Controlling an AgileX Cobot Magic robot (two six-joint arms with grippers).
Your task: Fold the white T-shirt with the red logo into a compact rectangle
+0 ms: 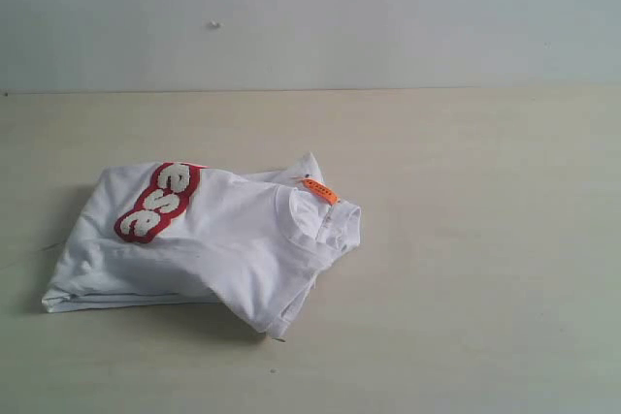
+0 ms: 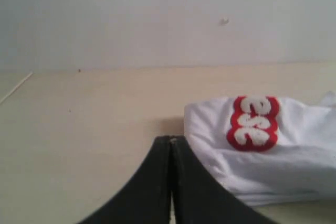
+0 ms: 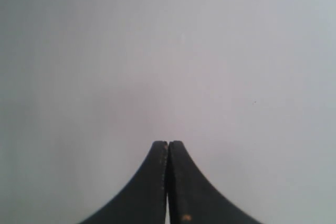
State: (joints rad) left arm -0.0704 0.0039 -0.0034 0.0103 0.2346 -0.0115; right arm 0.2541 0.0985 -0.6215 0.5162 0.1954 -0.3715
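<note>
Closest to the lens, my left gripper (image 2: 171,138) has its two black fingers (image 2: 149,182) pressed flat together with nothing between them. Just past their tips runs the pale beige table (image 2: 79,129), and near them, off to one side, lies the white T-shirt (image 2: 299,156), which I am not touching. My right gripper (image 3: 168,143) is pressed together the same way and holds nothing; beyond it I see only a plain pale grey surface (image 3: 210,51), and I cannot tell what it is.

From the exterior view, the white T-shirt sits folded in a layered bundle on the left-centre of the table. The red logo (image 1: 155,203) lies on top near the far left end, with only the letters "ese" showing. The ribbed collar (image 1: 328,222) sits at the right end, an orange tag (image 1: 319,190) lying on it. One corner (image 1: 277,322) of the cloth juts toward the near edge, so the outline is uneven. Behind the table rises a grey-white wall (image 1: 388,16).
</note>
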